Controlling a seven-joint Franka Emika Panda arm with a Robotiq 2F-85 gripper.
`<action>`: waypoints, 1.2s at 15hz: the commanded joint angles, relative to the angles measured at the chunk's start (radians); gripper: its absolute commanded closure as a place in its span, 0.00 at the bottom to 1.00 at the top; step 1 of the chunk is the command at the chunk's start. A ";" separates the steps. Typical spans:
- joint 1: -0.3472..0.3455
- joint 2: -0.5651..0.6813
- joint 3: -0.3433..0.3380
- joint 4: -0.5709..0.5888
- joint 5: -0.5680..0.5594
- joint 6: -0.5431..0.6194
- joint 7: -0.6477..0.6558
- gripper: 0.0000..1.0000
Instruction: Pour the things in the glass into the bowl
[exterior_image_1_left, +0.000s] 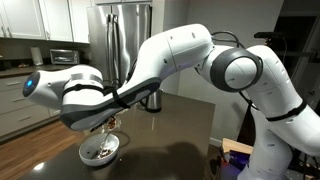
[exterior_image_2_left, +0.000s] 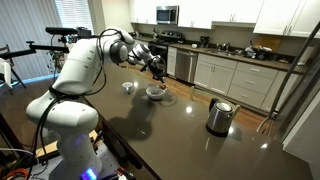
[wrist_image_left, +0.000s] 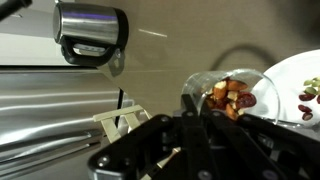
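Observation:
My gripper (wrist_image_left: 195, 106) is shut on the clear glass (wrist_image_left: 236, 92), which lies tilted on its side. Small brown and reddish bits (wrist_image_left: 232, 97) crowd at its mouth, right beside the rim of the white bowl (wrist_image_left: 296, 70). Some dark red bits (wrist_image_left: 309, 95) lie in the bowl. In both exterior views the gripper (exterior_image_1_left: 106, 118) (exterior_image_2_left: 157, 68) hangs just above the bowl (exterior_image_1_left: 98, 152) (exterior_image_2_left: 155, 93), and dark bits show inside it. The glass (exterior_image_1_left: 112, 125) is mostly hidden by the fingers there.
A shiny kettle (exterior_image_2_left: 219, 116) (wrist_image_left: 92, 32) (exterior_image_1_left: 152, 100) with a dark handle stands on the dark countertop (exterior_image_2_left: 180, 125), apart from the bowl. A small cup-like object (exterior_image_2_left: 128, 87) sits beside the bowl. Kitchen cabinets and a fridge (exterior_image_1_left: 128, 35) stand behind.

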 joint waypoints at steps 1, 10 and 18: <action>0.022 0.029 0.004 0.036 -0.054 -0.063 0.042 0.96; 0.033 0.072 -0.001 0.063 -0.169 -0.090 0.095 0.96; 0.068 0.106 0.019 0.106 -0.181 -0.129 0.131 0.96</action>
